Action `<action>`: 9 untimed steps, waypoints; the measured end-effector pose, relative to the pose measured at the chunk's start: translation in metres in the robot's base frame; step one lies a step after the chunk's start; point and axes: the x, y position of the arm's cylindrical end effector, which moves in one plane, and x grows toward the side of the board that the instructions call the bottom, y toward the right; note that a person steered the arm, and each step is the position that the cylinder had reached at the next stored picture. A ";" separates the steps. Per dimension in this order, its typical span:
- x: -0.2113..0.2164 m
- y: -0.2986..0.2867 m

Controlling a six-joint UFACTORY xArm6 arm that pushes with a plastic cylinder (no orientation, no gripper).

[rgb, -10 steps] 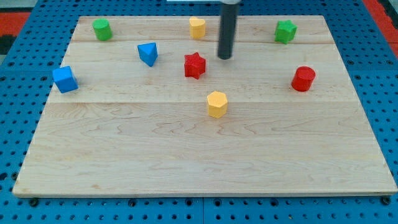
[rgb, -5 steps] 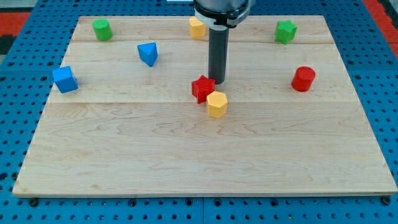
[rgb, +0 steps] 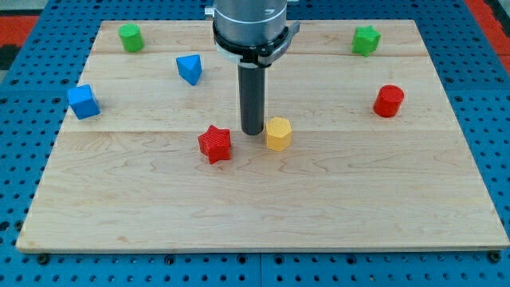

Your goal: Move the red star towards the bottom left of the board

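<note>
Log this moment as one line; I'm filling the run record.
tip: between red star and yellow block | star: left of centre | goal: bottom left not reached

A robotics lab: wooden board [rgb: 263, 199] on blue perforated bench [rgb: 16, 175].

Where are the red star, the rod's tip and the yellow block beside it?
red star [rgb: 215, 144], camera view, centre of its top face.
my tip [rgb: 253, 131], camera view, very end of the rod, up and right of the star.
yellow block [rgb: 278, 133], camera view, middle of its body, right of the tip.
</note>
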 end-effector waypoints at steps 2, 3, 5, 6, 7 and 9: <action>0.019 -0.094; 0.019 -0.021; 0.044 -0.179; 0.038 -0.192; 0.016 -0.234; 0.060 -0.186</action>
